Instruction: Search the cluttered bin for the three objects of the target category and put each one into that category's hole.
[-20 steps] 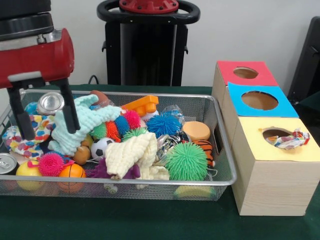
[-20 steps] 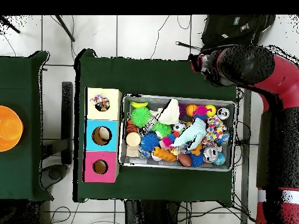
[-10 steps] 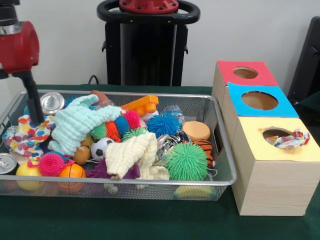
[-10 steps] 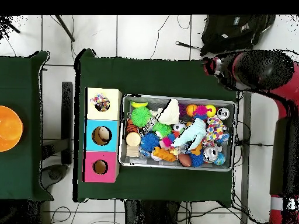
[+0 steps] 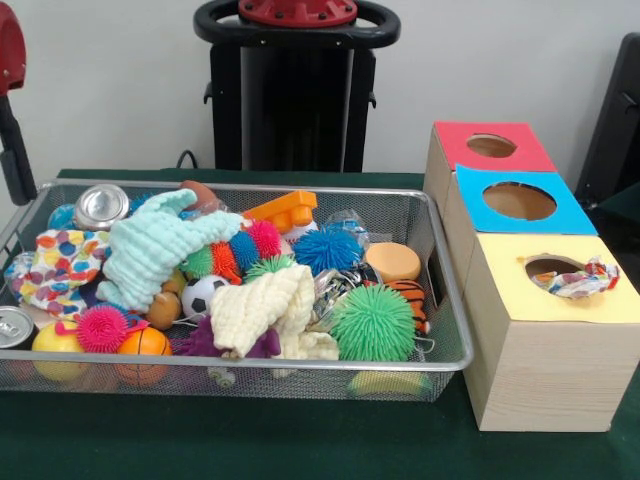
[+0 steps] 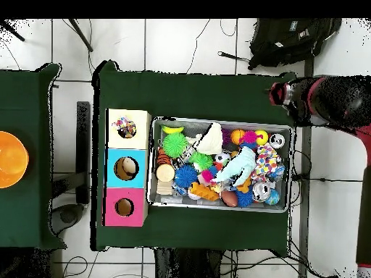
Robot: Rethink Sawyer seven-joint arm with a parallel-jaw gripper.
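Now the gripper (image 5: 12, 150) sits off past the bin's (image 5: 250, 366) edge; I cannot tell its grip. Reach for the dotted cloth (image 5: 58, 262) beside the mint cloth (image 5: 150, 250), pinching only it.

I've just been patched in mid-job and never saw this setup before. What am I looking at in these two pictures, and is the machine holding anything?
It is a red and black robot arm with a gripper. One picture faces the robot across the table; the other looks straight down. In the facing view only a sliver of the arm shows at the left edge, off the silver wire-mesh basket, so whether it holds anything cannot be told. The basket is packed with spiky balls, cans, a mint-green cloth, a cream cloth and a white polka-dot cloth. Beside it stand three wooden boxes with red, blue and yellow tops, each with a round hole. A crumpled colourful wrapper lies at the yellow-topped box's hole.
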